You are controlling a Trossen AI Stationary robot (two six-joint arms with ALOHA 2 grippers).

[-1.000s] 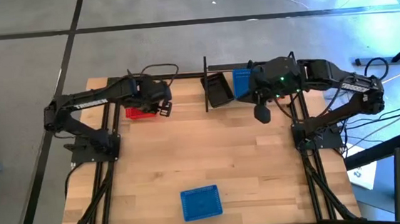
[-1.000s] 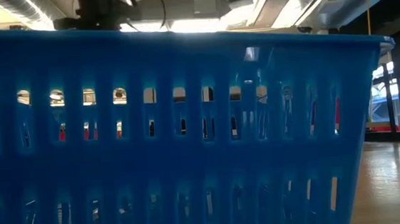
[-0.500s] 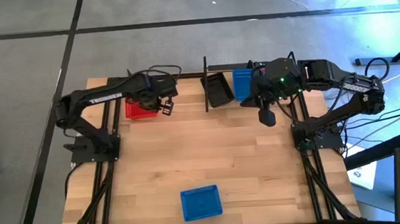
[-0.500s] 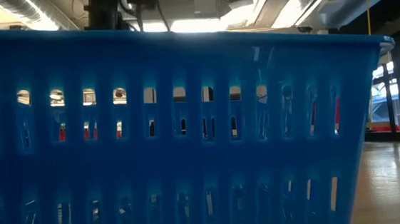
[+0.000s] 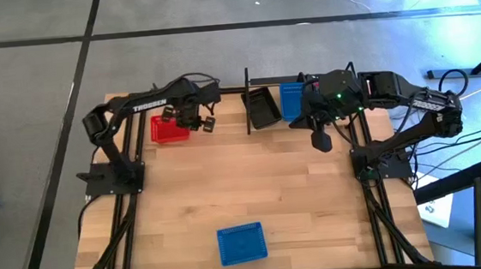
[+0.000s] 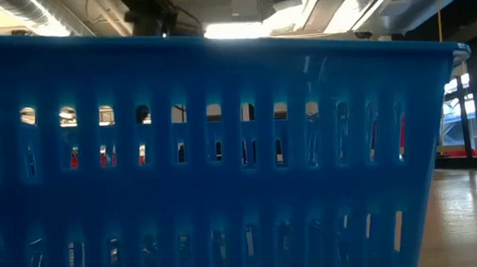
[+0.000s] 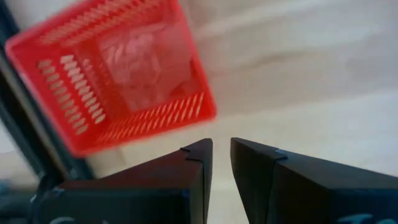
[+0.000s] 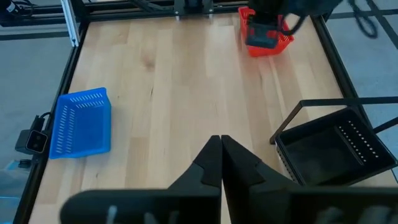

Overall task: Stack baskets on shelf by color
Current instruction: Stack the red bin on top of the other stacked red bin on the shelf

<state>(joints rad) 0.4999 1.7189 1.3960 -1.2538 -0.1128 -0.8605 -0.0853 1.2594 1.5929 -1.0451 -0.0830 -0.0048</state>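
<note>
A red basket (image 5: pixel 169 129) stands on its bottom at the far left of the wood, mouth up; it also shows in the left wrist view (image 7: pixel 118 81). My left gripper (image 5: pixel 202 121) hovers just to its right, open by a narrow gap (image 7: pixel 221 149), touching nothing. A black basket (image 5: pixel 264 108) and a blue basket (image 5: pixel 292 99) sit side by side inside the shelf's black rods (image 5: pixel 247 99). My right gripper (image 5: pixel 318 137) hangs in front of them, shut (image 8: pixel 221 142) and empty. Another blue basket (image 5: pixel 241 243) stands at the near edge.
The near blue basket's slotted wall (image 6: pixel 206 153) fills the low view and hides nearly everything behind it. In the right wrist view it lies off to the side (image 8: pixel 81 121), and the shelf rods (image 8: pixel 311 102) frame the black basket (image 8: pixel 329 149). Bare wood lies between.
My left gripper has drawn off the red basket toward the table's right and slightly toward the far edge, while its arm swung forward and lowered it. The red basket now shows uncovered, in about the same place. The right arm has hardly moved.
</note>
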